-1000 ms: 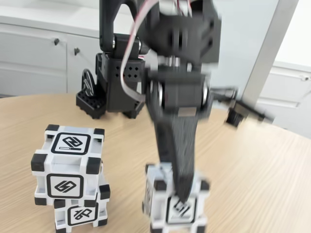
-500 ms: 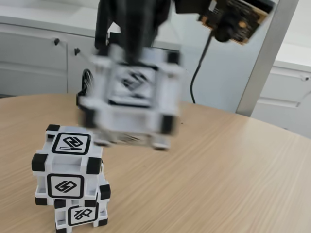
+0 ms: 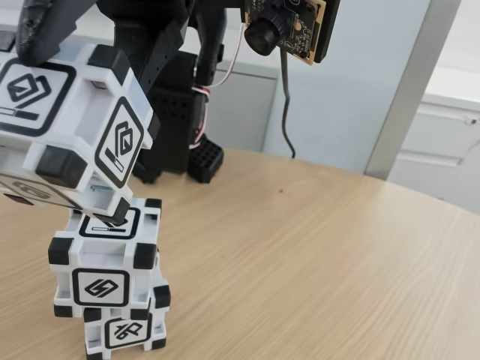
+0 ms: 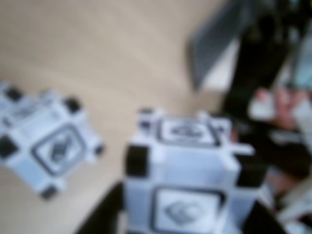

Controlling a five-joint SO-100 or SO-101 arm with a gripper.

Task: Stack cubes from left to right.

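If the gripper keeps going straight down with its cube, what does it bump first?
Probably the top cube of the stack: the held cube in the gripper hangs tilted right above it, nearly touching, though depth is unclear.

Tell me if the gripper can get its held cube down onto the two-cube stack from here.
Probably yes: the held cube, tilted, already hangs just over the stack's top cube, nothing lying between them.

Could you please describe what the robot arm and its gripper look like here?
The arm is matte black plastic with perforated blocks at its base. Red and white wires loop along it. A bare circuit-board camera with a black lens is mounted near the wrist, trailing a black cable. The gripper is black too.
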